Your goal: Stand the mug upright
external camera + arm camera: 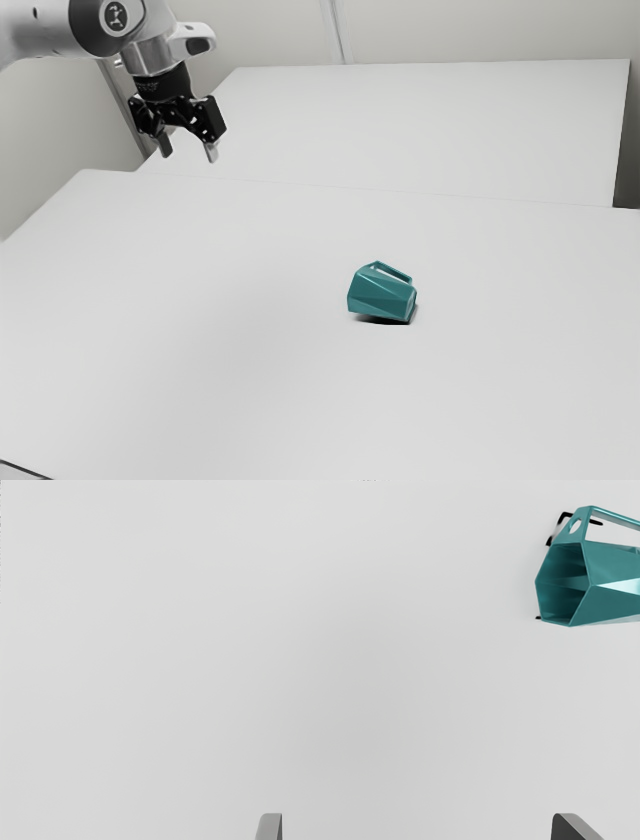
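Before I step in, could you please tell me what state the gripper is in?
Gripper: open, fingers apart, holding nothing; it hangs above the table, away from the mug.

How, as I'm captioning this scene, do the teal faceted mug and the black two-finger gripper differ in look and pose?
The mug lies on its side on the white table; the gripper hangs above it, fingers pointing down. The mug has one handle; the gripper, two parted fingers. Both are empty.

Teal faceted mug lies on its side on the table.
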`<state>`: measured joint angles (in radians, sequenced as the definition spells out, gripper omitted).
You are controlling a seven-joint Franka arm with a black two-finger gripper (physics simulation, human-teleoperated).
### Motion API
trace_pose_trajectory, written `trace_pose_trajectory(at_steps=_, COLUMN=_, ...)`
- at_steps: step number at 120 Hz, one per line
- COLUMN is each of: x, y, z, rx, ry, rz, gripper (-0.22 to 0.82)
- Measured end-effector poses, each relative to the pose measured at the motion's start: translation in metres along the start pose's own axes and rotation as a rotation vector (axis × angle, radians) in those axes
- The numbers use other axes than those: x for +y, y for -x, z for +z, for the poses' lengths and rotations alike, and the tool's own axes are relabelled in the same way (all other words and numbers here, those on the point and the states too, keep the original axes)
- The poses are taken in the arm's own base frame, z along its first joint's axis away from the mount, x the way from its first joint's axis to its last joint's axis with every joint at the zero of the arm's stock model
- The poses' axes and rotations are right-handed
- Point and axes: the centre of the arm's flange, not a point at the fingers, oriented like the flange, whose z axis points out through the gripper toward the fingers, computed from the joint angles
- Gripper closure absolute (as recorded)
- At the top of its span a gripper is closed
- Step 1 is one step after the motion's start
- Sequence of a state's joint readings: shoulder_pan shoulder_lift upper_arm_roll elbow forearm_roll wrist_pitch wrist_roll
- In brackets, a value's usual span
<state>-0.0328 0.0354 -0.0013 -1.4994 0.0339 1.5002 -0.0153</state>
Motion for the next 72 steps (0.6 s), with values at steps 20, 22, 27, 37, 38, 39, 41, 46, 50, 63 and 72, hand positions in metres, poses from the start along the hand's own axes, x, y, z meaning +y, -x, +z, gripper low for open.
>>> trace_pose_trajectory(at_steps=20, x=-0.001, y=-0.001, z=-0.002, rx=0.011, ry=0.004, rz=-0.005, gripper=0.02)
trace_pose_trajectory(at_steps=22, x=0.000, y=-0.001, z=-0.002, rx=0.014, ry=0.009, rz=-0.005, gripper=0.02)
trace_pose_trajectory(at_steps=27, x=0.002, y=-0.003, z=-0.001, rx=0.020, ry=0.032, rz=-0.001, gripper=0.02)
trace_pose_trajectory(at_steps=37, x=0.012, y=-0.006, z=0.010, rx=0.026, ry=0.118, rz=0.012, gripper=0.02)
trace_pose_trajectory(at_steps=38, x=0.014, y=-0.007, z=0.013, rx=0.025, ry=0.132, rz=0.014, gripper=0.02)
trace_pose_trajectory(at_steps=39, x=0.015, y=-0.007, z=0.014, rx=0.024, ry=0.144, rz=0.015, gripper=0.02)
trace_pose_trajectory(at_steps=41, x=0.018, y=-0.008, z=0.019, rx=0.022, ry=0.170, rz=0.018, gripper=0.02)
trace_pose_trajectory(at_steps=46, x=0.024, y=-0.010, z=0.031, rx=0.013, ry=0.239, rz=0.024, gripper=0.02)
trace_pose_trajectory(at_steps=50, x=0.029, y=-0.011, z=0.042, rx=0.006, ry=0.295, rz=0.027, gripper=0.02)
trace_pose_trajectory(at_steps=63, x=0.040, y=-0.015, z=0.077, rx=-0.009, ry=0.441, rz=0.026, gripper=0.04)
trace_pose_trajectory(at_steps=72, x=0.045, y=-0.015, z=0.112, rx=-0.025, ry=0.548, rz=0.010, gripper=0.04)
